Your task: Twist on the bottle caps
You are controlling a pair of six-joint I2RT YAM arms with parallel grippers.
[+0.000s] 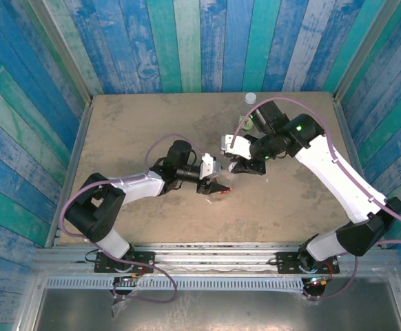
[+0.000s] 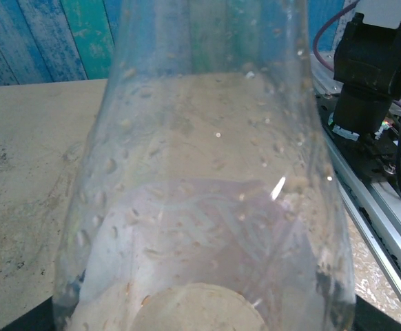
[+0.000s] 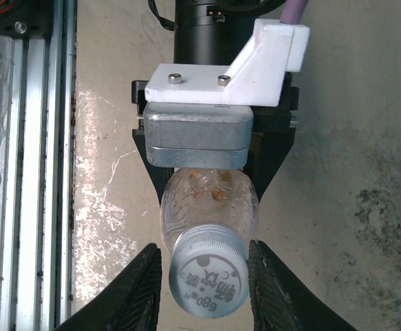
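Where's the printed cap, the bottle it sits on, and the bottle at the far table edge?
printed cap [image 3: 208, 281], right wrist view, centre of its top face.
clear bottle [image 3: 207, 200], right wrist view, shoulder behind the cap.
far bottle [image 1: 250, 98], top external view, its white top.

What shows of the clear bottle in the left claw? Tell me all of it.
The clear bottle is thin, see-through plastic with droplets and brownish specks on its wall. The left claw clamps its body from both sides. A pale grey cap with raised characters sits on its neck, facing the right claw, which flanks the cap closely on both sides. Whether it already pinches the cap is unclear.
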